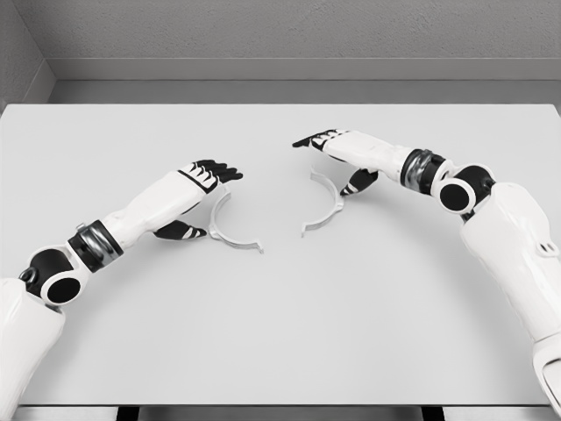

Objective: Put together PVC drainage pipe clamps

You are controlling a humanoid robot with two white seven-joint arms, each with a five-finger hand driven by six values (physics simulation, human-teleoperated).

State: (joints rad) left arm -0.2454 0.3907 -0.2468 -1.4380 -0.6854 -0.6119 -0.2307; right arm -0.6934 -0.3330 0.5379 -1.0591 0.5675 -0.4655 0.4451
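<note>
Lay apart near the middle of the white table (280,333): two white half-ring clamp pieces, left clamp half (230,230) under the left hand (203,178), right clamp half (324,202) under the right hand (337,147), both hands flat, fingers extended, gripping nothing.

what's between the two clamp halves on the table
Nothing: in the head view, only bare white table separates the left clamp half from the right clamp half; they lie apart, not touching.
</note>
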